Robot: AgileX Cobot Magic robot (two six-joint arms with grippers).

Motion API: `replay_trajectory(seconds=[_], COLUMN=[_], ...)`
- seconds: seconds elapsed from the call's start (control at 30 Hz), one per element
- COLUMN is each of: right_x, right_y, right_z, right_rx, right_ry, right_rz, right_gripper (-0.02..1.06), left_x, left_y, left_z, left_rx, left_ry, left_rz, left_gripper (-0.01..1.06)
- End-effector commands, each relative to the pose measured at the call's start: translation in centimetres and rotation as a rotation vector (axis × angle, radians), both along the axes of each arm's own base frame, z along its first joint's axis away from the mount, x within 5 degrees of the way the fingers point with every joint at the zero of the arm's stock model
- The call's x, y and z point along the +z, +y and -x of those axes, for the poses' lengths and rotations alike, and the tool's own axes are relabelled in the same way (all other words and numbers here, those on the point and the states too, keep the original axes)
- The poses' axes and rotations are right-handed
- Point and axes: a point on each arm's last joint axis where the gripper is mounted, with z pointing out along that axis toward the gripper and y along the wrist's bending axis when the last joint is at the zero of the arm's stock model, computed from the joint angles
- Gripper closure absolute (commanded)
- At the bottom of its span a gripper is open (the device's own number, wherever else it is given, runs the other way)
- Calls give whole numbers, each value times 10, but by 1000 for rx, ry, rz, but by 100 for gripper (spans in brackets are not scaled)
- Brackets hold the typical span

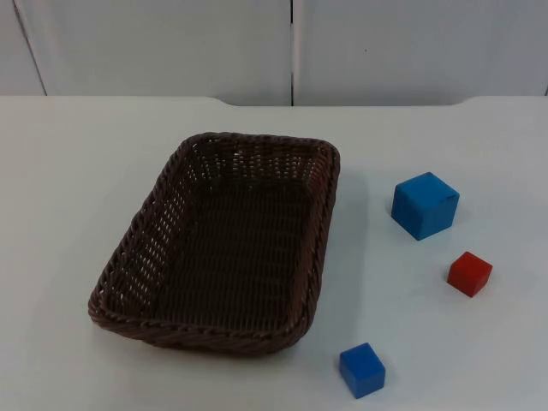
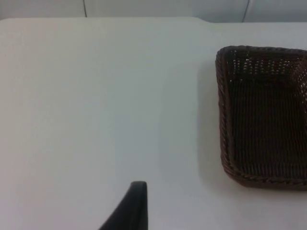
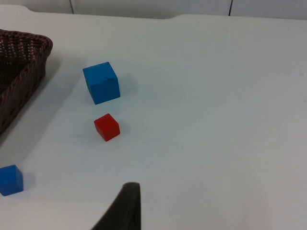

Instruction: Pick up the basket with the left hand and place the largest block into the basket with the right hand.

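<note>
No text, label, brand, number or sign can be read on anything in these views.

A dark brown woven basket (image 1: 317, 248) sits upright and empty on the white worktop (image 1: 68, 197). The largest block (image 1: 425, 205), a blue cube, rests well apart beside it.

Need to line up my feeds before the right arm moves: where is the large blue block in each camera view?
Top view: the large blue block stands on the white table right of the basket, above the red block.
Left wrist view: the block is not in it; the basket is.
Right wrist view: the block stands beyond the red block.
Shared landmark: the basket's rim.
</note>
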Motion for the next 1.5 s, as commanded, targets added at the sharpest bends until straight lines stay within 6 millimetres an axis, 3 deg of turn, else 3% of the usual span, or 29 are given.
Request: replay_trajectory(seconds=[0.0, 0.7, 1.47], right_x=[0, 0, 0], right_y=[0, 0, 0], right_z=[0, 0, 0], right_rx=[-8, -8, -8], right_ry=[-7, -7, -7], right_rz=[-3, -3, -3], right_gripper=[-1, -1, -1], left_x=[4, 17, 47], left_y=[-2, -2, 0], left_z=[-5, -50, -123], left_rx=[-6, -37, -90], left_ry=[-2, 128, 241], left_rz=[28, 31, -2], left_gripper=[0, 0, 0])
